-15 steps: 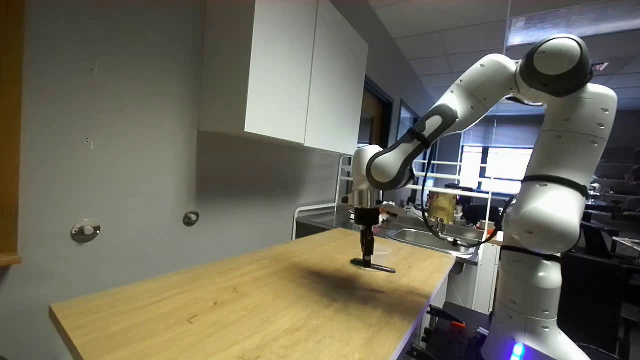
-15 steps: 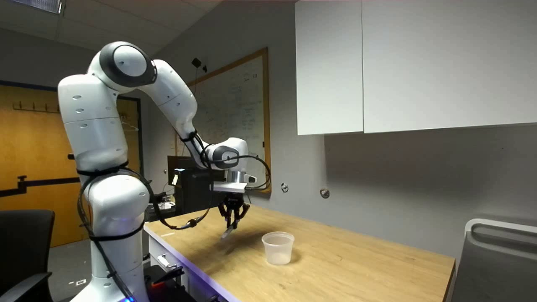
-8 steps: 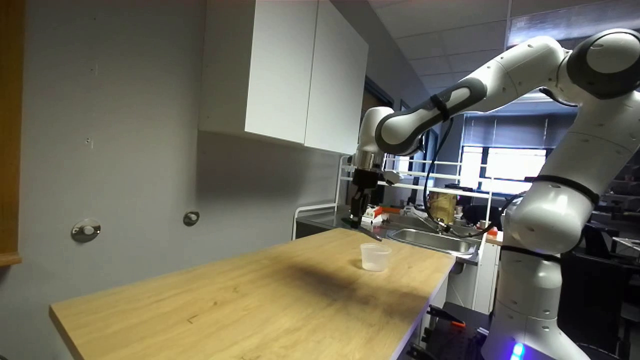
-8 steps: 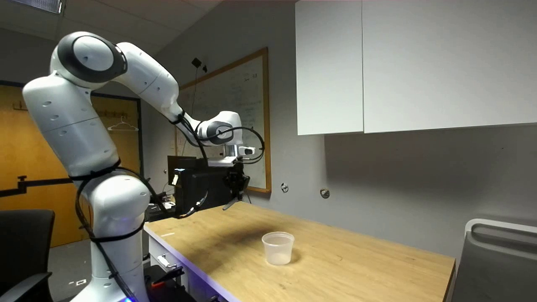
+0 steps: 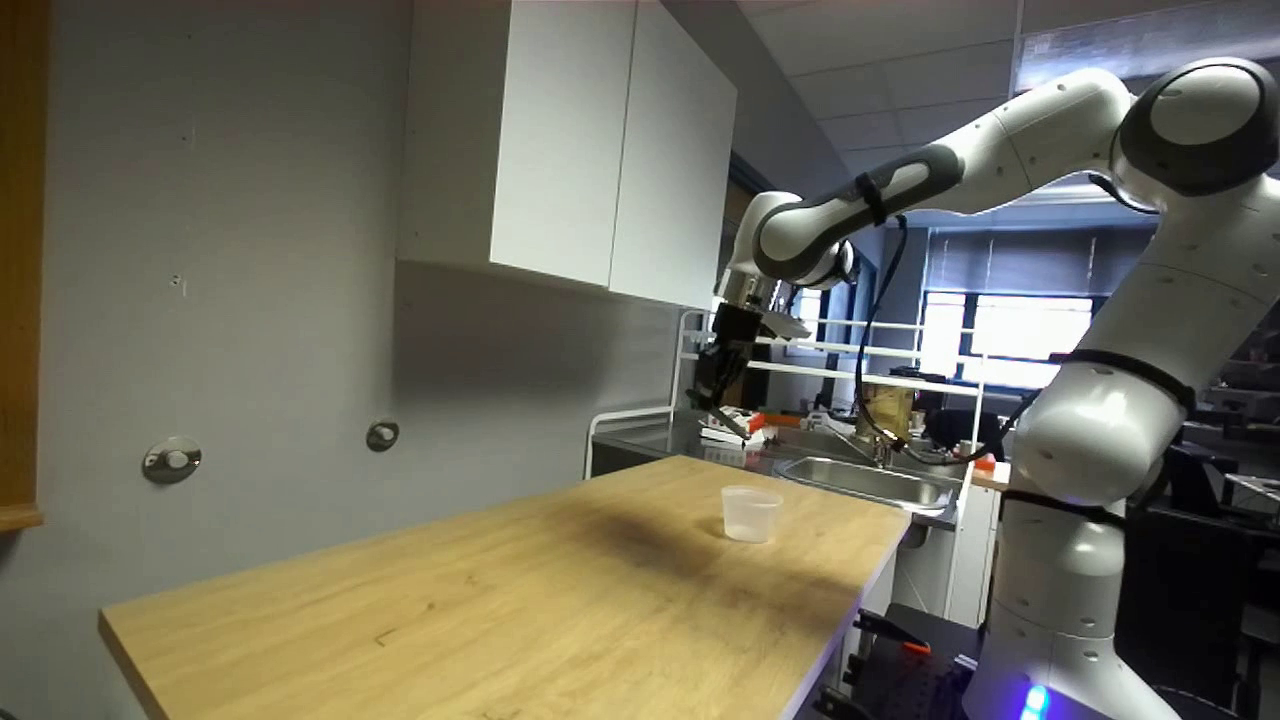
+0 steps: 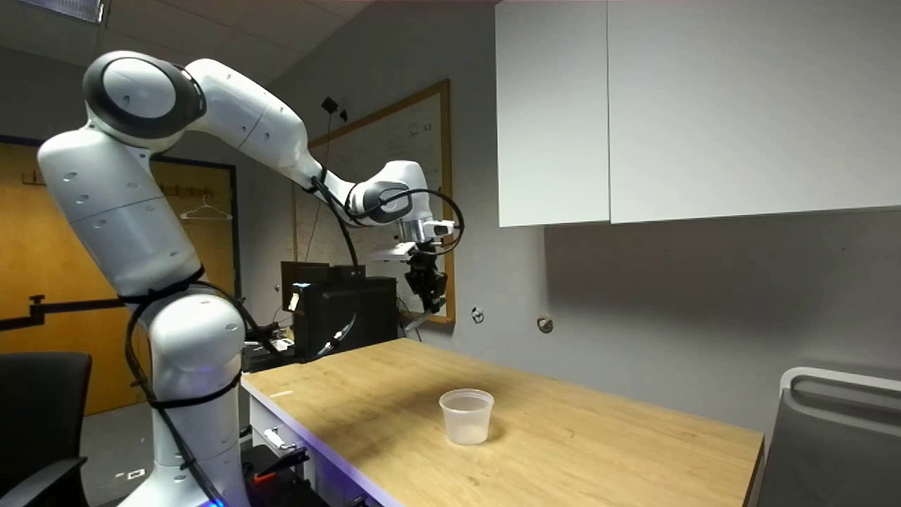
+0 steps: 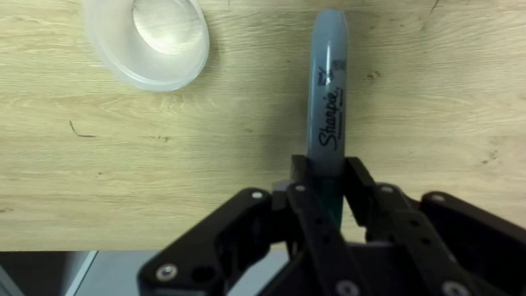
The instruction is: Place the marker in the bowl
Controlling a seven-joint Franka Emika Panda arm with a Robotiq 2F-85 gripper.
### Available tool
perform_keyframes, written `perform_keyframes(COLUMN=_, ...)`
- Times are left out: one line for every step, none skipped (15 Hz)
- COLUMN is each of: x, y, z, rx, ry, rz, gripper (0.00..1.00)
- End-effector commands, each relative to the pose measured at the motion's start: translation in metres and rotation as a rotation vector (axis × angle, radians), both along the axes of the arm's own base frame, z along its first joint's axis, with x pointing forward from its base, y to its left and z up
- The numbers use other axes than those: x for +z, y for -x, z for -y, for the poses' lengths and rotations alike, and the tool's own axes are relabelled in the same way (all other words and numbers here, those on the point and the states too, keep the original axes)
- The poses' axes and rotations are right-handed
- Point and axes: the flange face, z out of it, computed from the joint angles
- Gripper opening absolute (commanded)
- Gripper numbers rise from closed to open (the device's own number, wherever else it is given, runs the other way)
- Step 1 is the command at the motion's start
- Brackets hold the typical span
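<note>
One bowl point(image 6: 467, 424), one marker point(image 7: 327, 94) (aloft, clasped by one gripper point(image 7: 327, 169)).

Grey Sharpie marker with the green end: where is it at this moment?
The marker is right of centre in the wrist view, gripped by the black hand over the wooden tabletop, with the round, translucent plastic bowl to its left.

Both exterior views are pretty dim, with a soft shadow smudged on the surface point(image 5: 420, 610), and in an exterior view the window point(image 5: 1030, 325) is blown out. Wrist view's way brighter: small glare streak on the marker point(image 7: 328, 92), dark claw point(image 7: 326, 168) kinda out of focus.
</note>
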Motion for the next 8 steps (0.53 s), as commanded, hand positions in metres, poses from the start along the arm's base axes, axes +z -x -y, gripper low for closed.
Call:
perform_keyframes(x=0.003, y=-0.015, z=0.034, rx=-0.034, ry=0.001, rz=0.008, gripper=0.10)
perform_keyframes(x=0.001, y=-0.017, z=0.043, rx=-0.039, ry=0.001, rz=0.005, gripper=0.10)
perform_keyframes(x=-0.003, y=-0.021, z=0.052, rx=-0.044, ry=0.001, rz=0.000, gripper=0.10)
perform_keyframes(x=-0.006, y=-0.023, z=0.061, rx=-0.050, ry=0.000, rz=-0.003, gripper=0.10)
perform_keyframes(x=-0.010, y=-0.026, z=0.072, rx=-0.056, ry=-0.002, rz=-0.010, gripper=0.09)
perform_keyframes(x=-0.015, y=-0.029, z=0.082, rx=-0.062, ry=-0.004, rz=-0.018, gripper=0.10)
perform_keyframes(x=-0.019, y=-0.032, z=0.091, rx=-0.064, ry=-0.003, rz=-0.027, gripper=0.09)
perform_keyframes(x=-0.024, y=-0.035, z=0.100, rx=-0.068, ry=0.000, rz=-0.036, gripper=0.10)
